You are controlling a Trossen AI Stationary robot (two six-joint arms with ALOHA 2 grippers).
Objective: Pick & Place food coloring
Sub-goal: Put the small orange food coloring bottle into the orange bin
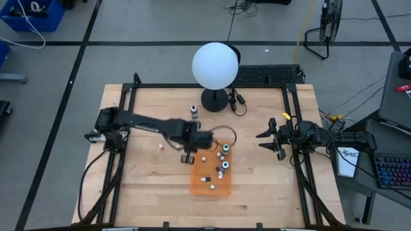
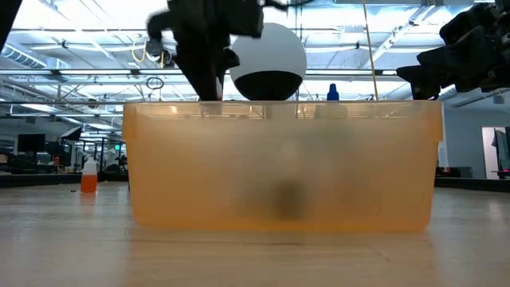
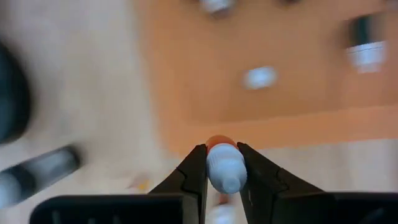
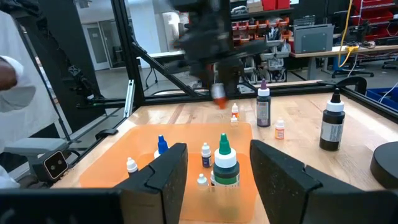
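A tiny whitish food coloring bottle with an orange base (image 3: 225,163) is pinched between the two dark fingers of the left gripper (image 3: 222,167), which hangs above the wooden table (image 1: 148,186) just at the far-left edge of the translucent orange tray (image 1: 221,188); in the right wrist view the bottle (image 4: 219,93) shows under the blurred gripper, clear of the surface. Inside the tray stand a green-topped bottle (image 4: 224,163), a blue-topped bottle (image 4: 161,144) and several tiny whitish bottles (image 4: 132,165), most of them crowded together on its right side. Outside it, toward the back of the table, stand a dark bottle with a white top (image 1: 194,111), and a small whitish bottle (image 1: 161,146) lies alone on the left part of the table. The big white globe lamp on a black base (image 1: 215,66) sits at the back edge. The right gripper (image 1: 275,138) waits over the right side, well apart from the tray, its fingers partly open and holding nothing. The front and left stretches of the table are bare wood.
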